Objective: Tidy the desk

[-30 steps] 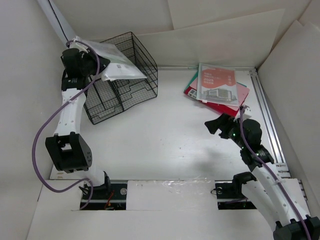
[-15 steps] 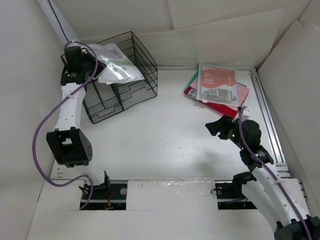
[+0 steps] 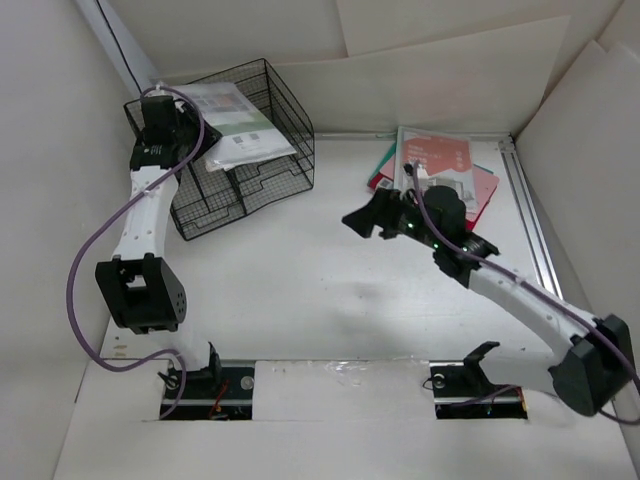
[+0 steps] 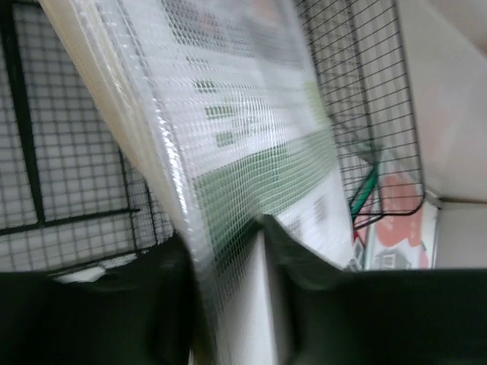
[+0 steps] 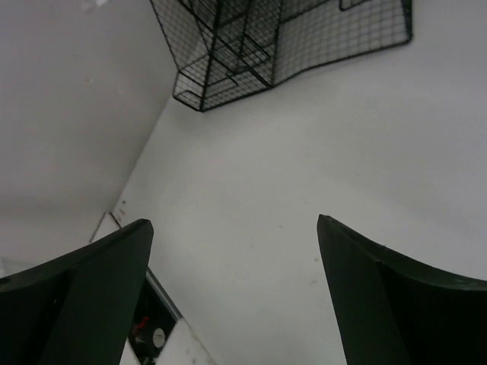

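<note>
Top view: desk [image 3: 300, 290] fills the enclosure floor. Left gripper [image 3: 185, 135] at wire basket [image 3: 270, 175] rim, beside pouch [image 3: 238, 125] lying on top. Right gripper [image 3: 360, 215] over desk middle.
Left wrist: pouch edge sits between the 2 fingers [image 4: 312, 289]; clamped or loose, cannot tell.
Right wrist: jaws spread wide, holding nothing.

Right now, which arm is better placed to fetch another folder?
Right: the right gripper, open and empty, hangs near the folder pile; the left gripper is at the wire basket with a mesh pouch.

I see a black wire basket [image 3: 262, 182] with a clear-sleeved document [image 3: 235, 125] lying across its top, and a stack of booklets and folders [image 3: 440, 158] well apart to its right.
</note>
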Available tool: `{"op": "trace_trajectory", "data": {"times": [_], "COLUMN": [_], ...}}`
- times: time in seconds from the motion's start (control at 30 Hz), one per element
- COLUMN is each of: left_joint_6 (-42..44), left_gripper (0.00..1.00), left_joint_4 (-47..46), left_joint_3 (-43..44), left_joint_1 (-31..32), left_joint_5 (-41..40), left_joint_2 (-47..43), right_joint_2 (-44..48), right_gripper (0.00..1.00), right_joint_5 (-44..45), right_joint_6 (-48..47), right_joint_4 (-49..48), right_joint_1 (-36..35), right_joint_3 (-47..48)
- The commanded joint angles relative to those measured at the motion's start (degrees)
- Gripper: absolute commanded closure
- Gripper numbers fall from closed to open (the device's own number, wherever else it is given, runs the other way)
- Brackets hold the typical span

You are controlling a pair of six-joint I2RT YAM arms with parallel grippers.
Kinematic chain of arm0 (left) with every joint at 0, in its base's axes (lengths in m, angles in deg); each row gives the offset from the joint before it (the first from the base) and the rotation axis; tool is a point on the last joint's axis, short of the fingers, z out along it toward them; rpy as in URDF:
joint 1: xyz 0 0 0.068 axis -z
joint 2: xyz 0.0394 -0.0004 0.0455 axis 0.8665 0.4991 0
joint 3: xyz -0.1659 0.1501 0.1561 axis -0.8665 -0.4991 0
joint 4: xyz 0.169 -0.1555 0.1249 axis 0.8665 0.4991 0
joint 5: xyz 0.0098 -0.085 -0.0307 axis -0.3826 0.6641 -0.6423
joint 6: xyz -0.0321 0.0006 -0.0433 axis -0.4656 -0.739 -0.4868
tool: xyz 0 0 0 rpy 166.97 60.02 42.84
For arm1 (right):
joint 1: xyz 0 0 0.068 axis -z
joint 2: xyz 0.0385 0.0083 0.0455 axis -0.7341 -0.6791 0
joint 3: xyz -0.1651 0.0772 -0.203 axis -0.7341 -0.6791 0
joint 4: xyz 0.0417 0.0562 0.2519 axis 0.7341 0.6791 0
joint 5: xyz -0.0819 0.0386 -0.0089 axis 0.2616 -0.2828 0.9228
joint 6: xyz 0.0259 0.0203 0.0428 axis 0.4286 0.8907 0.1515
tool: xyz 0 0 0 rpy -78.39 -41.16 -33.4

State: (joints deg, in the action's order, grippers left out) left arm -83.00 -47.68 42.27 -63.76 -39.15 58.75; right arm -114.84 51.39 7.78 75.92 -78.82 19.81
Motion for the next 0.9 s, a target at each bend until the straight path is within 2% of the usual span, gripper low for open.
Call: {"op": "trace_trajectory", "data": {"times": [0.0,0.07,0.2,0.23,0.4,0.6,0.8,0.87], "left_joint_6": [2.3,3.0,3.0,3.0,2.4,0.6,-0.7,-2.6], "left_gripper": [0.60,0.28,0.17,0.00,0.00,0.00,0.00,0.00], "left_joint_4": [3.7,3.7,3.2,3.2,-0.9,-6.4,-8.3,-9.7], "left_joint_3": [-2.4,-3.0,-5.5,-5.5,-11.4,-19.1,-20.3,-20.3], "left_joint_1": [0.2,0.2,0.2,0.2,0.2,0.2,0.2,-0.5], "left_joint_5": [-1.4,-1.4,-1.4,-1.4,-4.0,-4.7,-4.1,-2.8], "left_joint_2": [-2.6,-3.2,-6.3,-7.0,-13.6,-21.8,-23.5,-22.8], "right_joint_2": [-6.4,-13.0,-24.8,-26.7,-38.2,-45.9,-52.7,-55.0], "right_gripper": [0.03,0.00,0.00,0.00,0.00,0.00,0.00,0.04], "right_joint_5": [1.9,1.9,0.6,0.6,1.1,3.0,3.5,3.5], "right_joint_6": [1.2,3.5,7.2,8.3,13.9,18.0,21.1,22.6], "right_joint_4": [-11.2,-14.5,-18.6,-20.2,-23.2,-24.9,-24.9,-24.9], "right_joint_1": [-3.8,-3.8,-4.3,-4.4,-4.4,-4.9,-4.9,-4.9], "right_joint_3": [6.3,10.6,18.9,20.0,29.3,38.2,44.8,46.9]}}
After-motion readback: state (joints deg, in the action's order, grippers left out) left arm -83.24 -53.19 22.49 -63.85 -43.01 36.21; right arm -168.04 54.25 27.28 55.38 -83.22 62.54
